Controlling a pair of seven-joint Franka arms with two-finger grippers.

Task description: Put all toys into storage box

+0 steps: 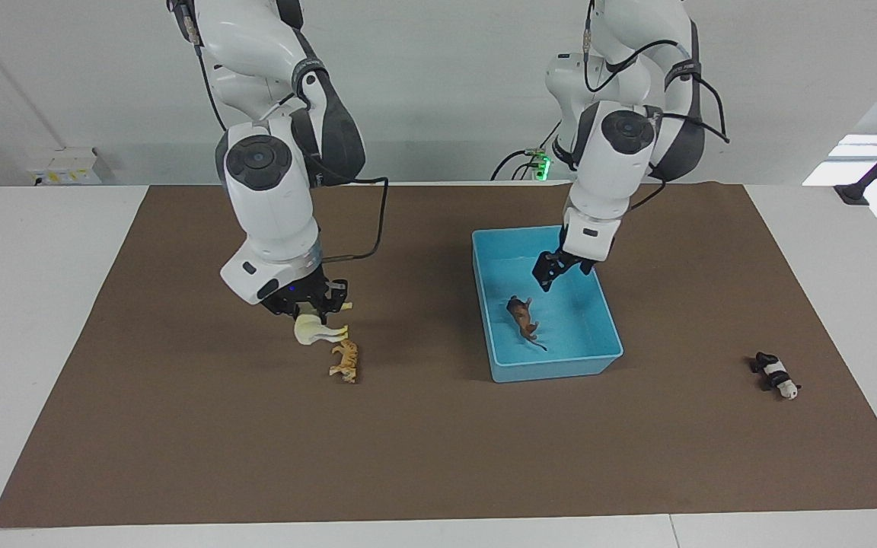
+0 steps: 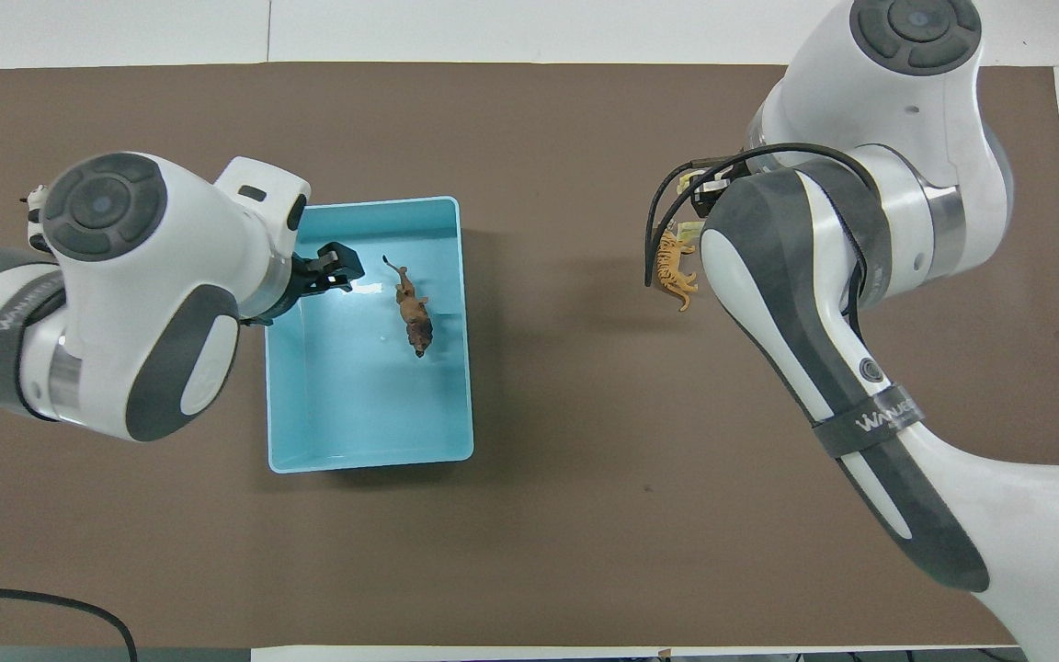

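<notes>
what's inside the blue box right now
Only the brown lion lies in the blue box, on its side. The left gripper hangs over the box. In the overhead view the left arm covers one corner of the box.
</notes>
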